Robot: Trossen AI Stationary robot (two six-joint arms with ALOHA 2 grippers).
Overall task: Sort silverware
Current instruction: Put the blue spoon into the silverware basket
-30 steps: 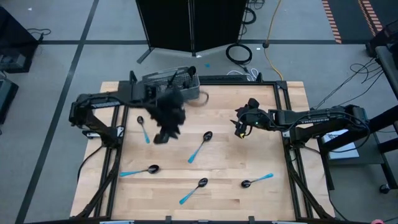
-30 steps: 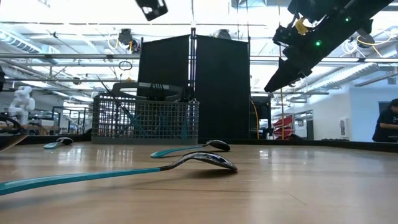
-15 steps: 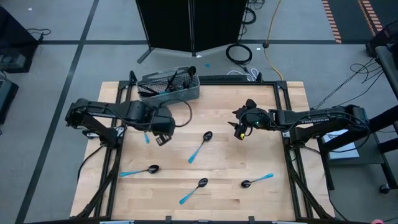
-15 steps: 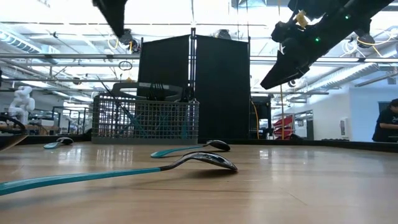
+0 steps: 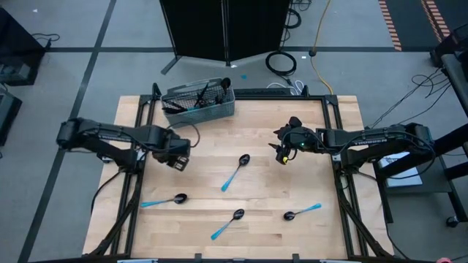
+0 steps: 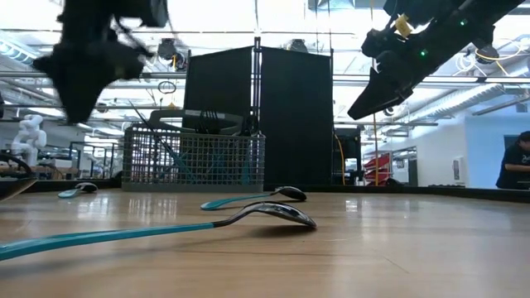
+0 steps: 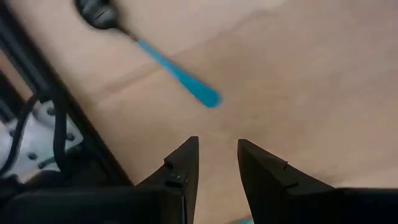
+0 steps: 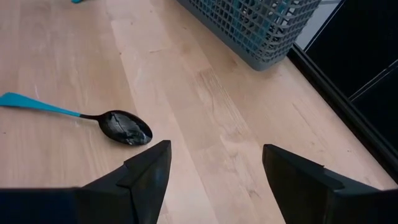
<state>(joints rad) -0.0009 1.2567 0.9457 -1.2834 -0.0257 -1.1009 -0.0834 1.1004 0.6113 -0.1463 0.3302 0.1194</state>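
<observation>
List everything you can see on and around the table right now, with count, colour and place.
spoons: five loose on the table, light-blue handles, dark bowls; one under the left arm, centre, front left, front middle, front right
wire-mesh basket: one, grey, back edge left of centre, dark utensils standing inside
table: one, light wood
cabinet: one, black, behind the table
person: one, far right background
left tool: open, empty, above the left-side spoon
right tool: open, empty, raised at right of centre
</observation>
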